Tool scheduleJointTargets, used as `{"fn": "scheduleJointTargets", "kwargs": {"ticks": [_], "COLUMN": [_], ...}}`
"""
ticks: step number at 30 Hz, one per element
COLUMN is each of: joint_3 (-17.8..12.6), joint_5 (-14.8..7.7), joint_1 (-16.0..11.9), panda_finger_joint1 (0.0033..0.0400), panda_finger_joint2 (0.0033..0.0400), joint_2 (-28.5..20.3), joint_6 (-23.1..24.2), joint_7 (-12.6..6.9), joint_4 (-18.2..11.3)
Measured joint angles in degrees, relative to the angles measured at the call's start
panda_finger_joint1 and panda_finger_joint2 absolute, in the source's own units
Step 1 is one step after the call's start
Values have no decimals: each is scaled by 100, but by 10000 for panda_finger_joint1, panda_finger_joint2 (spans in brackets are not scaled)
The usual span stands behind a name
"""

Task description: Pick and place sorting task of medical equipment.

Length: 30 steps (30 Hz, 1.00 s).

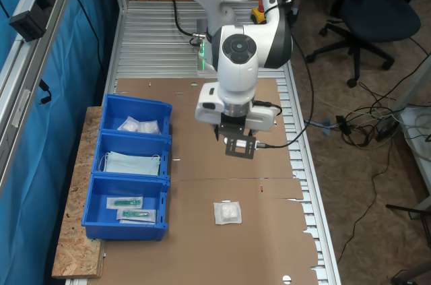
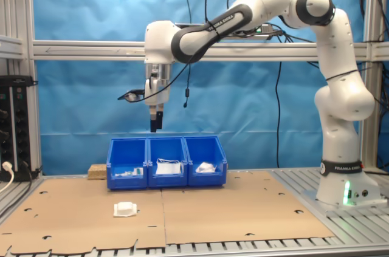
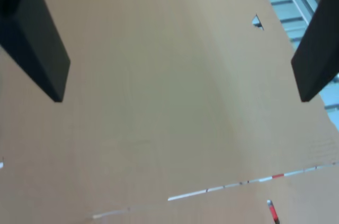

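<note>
The gauze pad (image 2: 125, 209) lay on the cardboard sheet (image 2: 231, 208), nearer than the row of three bins (image 2: 166, 161) and below the second exterior view's leftmost bin.

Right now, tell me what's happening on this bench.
A white robot arm is sorting medical supplies. Its gripper hangs high above the cardboard-covered table, open and empty, as the wrist view shows. One wrapped gauze pad lies loose on the cardboard, waiting to be picked. Beside it stands a row of three blue bins: one holds similar white pads, the middle one face masks, the last clear packets with teal items.
</note>
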Motion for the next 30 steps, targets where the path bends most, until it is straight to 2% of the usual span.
{"fn": "scheduleJointTargets", "kwargs": {"ticks": [9, 13, 24, 30], "joint_3": [5, 5, 8, 10], "joint_5": [21, 151, 415, 481], "joint_1": [-17, -31, -34, -36], "panda_finger_joint1": [400, 400, 400, 400], "panda_finger_joint2": [400, 400, 400, 400], "joint_2": [578, 767, 1013, 1326], "joint_6": [825, 1119, 1524, 1734], "joint_7": [0, 0, 0, 0], "joint_4": [-6, -7, 17, 190]}}
